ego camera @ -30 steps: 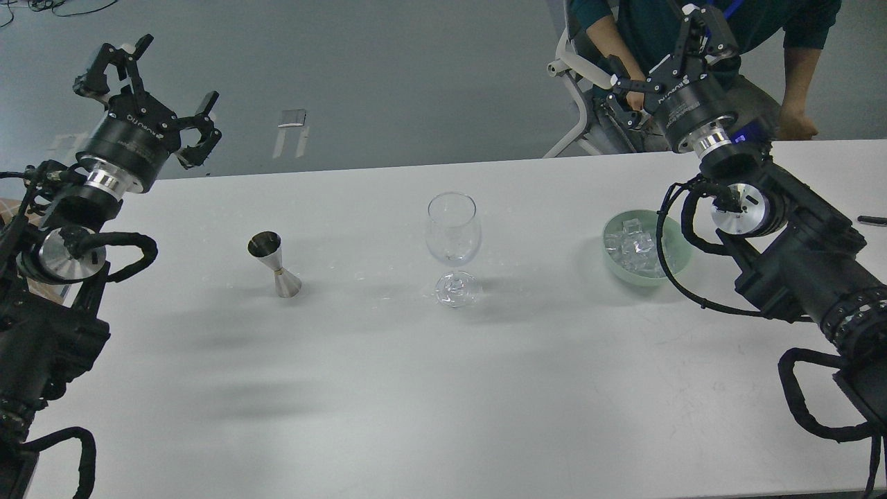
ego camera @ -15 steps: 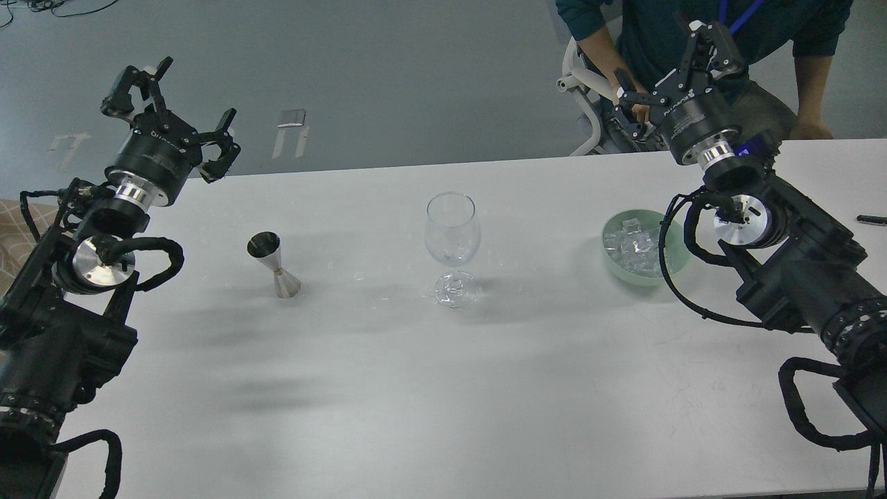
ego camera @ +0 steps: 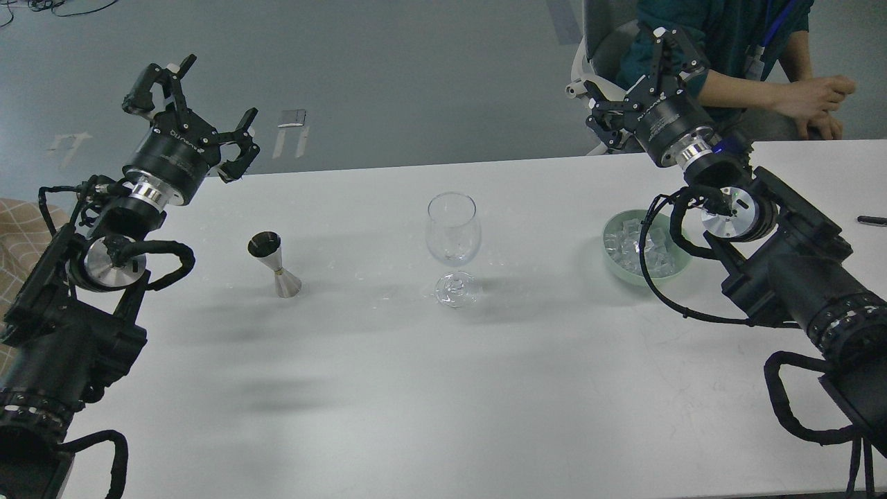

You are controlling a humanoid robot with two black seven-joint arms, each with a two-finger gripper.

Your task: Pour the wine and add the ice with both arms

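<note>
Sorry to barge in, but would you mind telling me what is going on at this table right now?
A two-armed robot is set up to pour wine and add ice, but nothing is held yet. The left gripper and right gripper are both open and raised above the white table. An empty wine glass stands in the middle, a metal jigger to its left, and a green bowl of ice to its right. A person sits behind the table.

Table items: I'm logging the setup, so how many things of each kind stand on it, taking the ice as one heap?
Wine glass: 1
Metal jigger: 1
Green bowl: 1
Ice heap: 1
Black pen: 1
Total: 5
</note>
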